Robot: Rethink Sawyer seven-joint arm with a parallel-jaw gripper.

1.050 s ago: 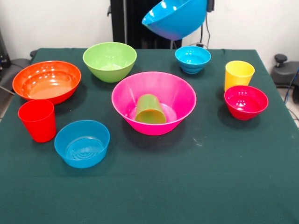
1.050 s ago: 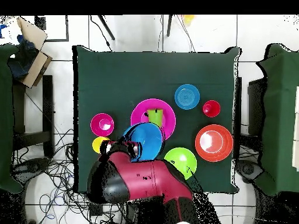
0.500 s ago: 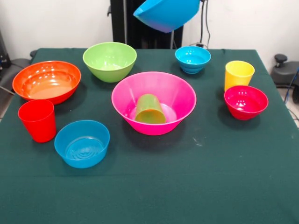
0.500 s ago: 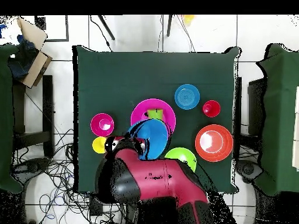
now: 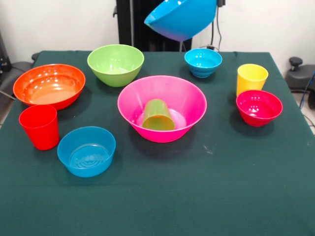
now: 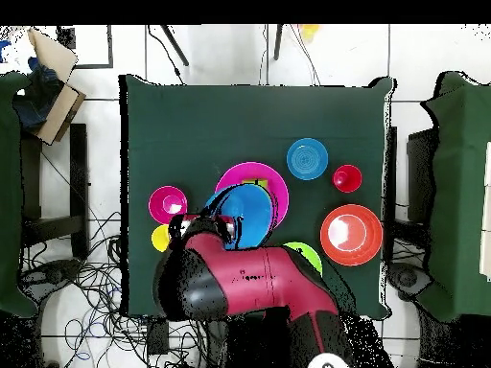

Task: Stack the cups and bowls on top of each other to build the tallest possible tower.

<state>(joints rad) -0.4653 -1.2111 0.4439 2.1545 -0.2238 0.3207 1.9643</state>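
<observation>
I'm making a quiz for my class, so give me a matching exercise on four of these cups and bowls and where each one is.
Things:
1. Green cup
2. Large blue bowl
3. Yellow cup
4. Red cup

Places:
A. Held tilted in the air above the table
B. Standing on the cloth between the orange bowl and the small blue bowl
C. Lying tipped inside the pink bowl
D. Upright just behind the magenta-red bowl

Pairs: 1-C, 2-A, 3-D, 4-B
</observation>
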